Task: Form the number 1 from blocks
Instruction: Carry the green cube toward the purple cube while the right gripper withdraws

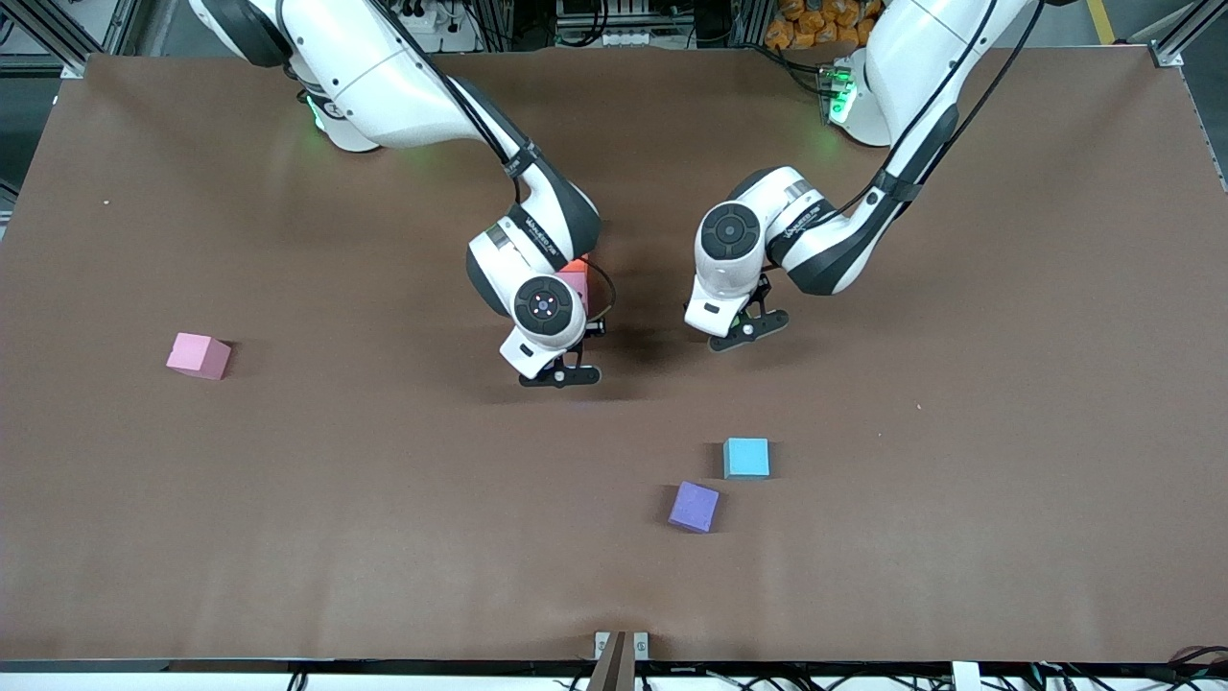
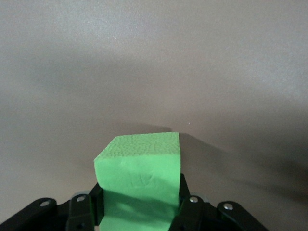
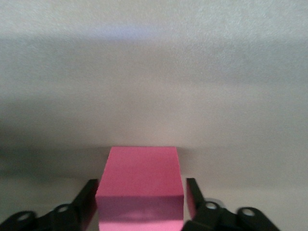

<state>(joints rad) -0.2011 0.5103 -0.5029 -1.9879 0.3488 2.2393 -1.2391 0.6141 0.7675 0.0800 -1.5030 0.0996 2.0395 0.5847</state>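
My left gripper (image 2: 139,195) is shut on a green block (image 2: 139,161), its fingers pressing into the foam, low over the table's middle (image 1: 750,331); the front view hides that block. My right gripper (image 3: 142,187) stands open around a pink block (image 3: 142,171), with a thin gap at one finger. It is beside the left gripper (image 1: 561,376). A red and orange patch (image 1: 576,278) shows by the right arm's wrist. A pink block (image 1: 199,355) lies toward the right arm's end. A light blue block (image 1: 746,458) and a purple block (image 1: 694,506) lie nearer the front camera.
The brown table (image 1: 959,432) carries nothing else that shows. Both arms lean in over its middle, their wrists close together. A small metal bracket (image 1: 621,645) sits at the table's near edge.
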